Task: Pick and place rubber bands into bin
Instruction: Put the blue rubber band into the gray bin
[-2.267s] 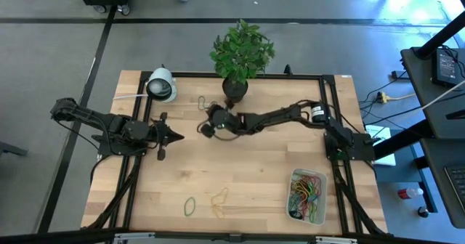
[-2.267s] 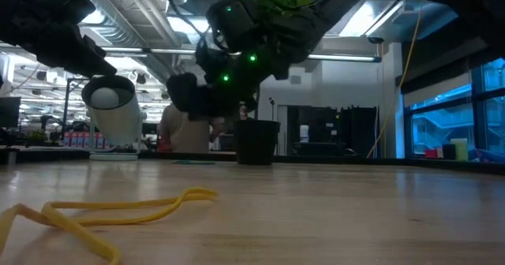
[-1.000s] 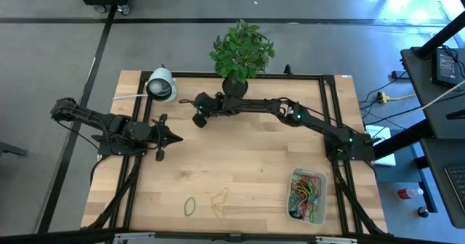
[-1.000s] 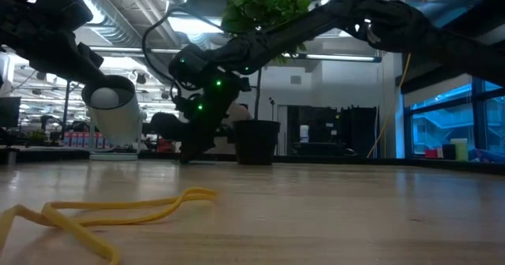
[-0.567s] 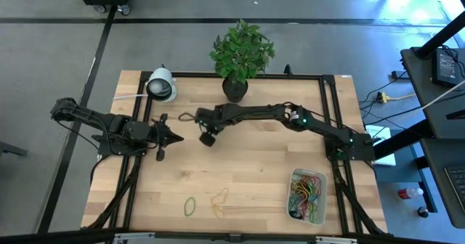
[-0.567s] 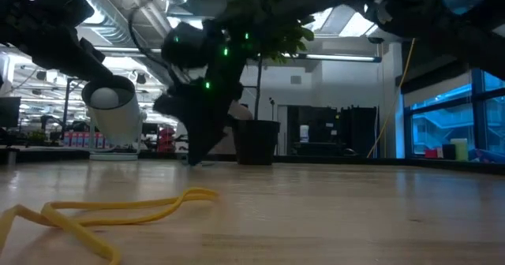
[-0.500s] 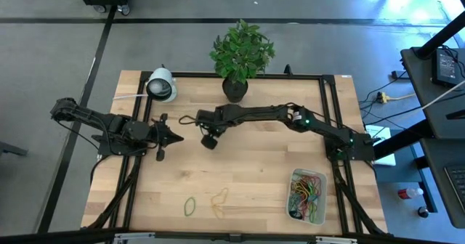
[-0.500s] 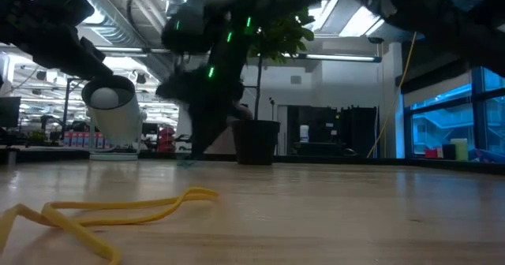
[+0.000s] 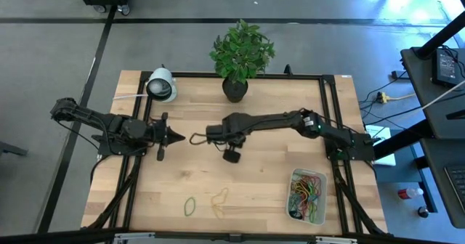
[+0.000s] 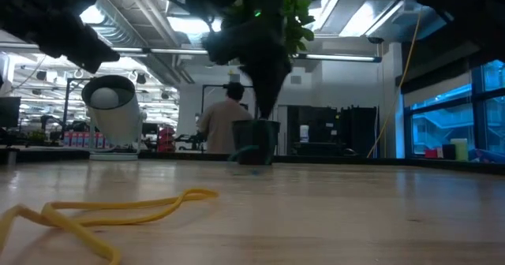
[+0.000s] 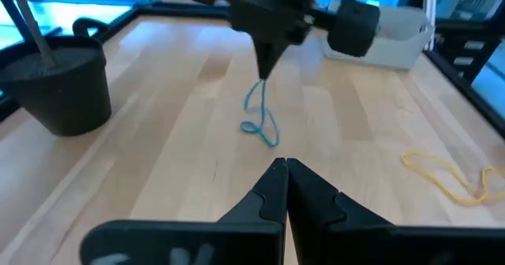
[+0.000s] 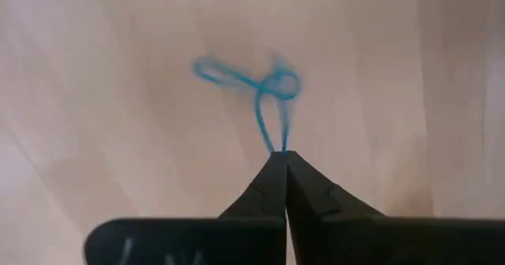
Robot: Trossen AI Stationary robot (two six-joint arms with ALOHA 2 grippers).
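Note:
My right gripper point(image 9: 209, 136) is out over the middle of the table, shut on a thin blue-green rubber band point(image 9: 195, 138); the left wrist view shows the same gripper point(image 11: 264, 66) and the twisted band point(image 11: 260, 121) below it. My left gripper point(image 9: 174, 135) waits shut just left of the band, and its own view shows its tips point(image 11: 284, 170) closed. The bin point(image 9: 293, 200), pale plastic, sits at the near right and holds many coloured bands. A yellow band point(image 9: 219, 199) and a green band point(image 9: 189, 205) lie flat near the near edge. My right gripper pinches the blue-green band by the top of its loop point(image 12: 278, 143) between the very ends of its two fingers point(image 11: 267, 56), coming from above and pointing down. The band hangs slack and twisted below them; its lower loop point(image 11: 265, 132) is at or just above the tabletop.
A dark plant pot point(image 9: 235, 89) stands at the far edge, seen also in the left wrist view point(image 11: 63, 83). A white round device point(image 9: 161, 85) stands at the far left. The yellow band point(image 10: 118, 210) lies close to the low camera. A person stands in the room behind point(image 10: 225, 127).
My right gripper has come away from the plant pot toward the near edge and slightly right, its wrist turning as it went. It has shut on the blue-green band, which travelled with it and now dangles under the fingers. The left arm kept still.

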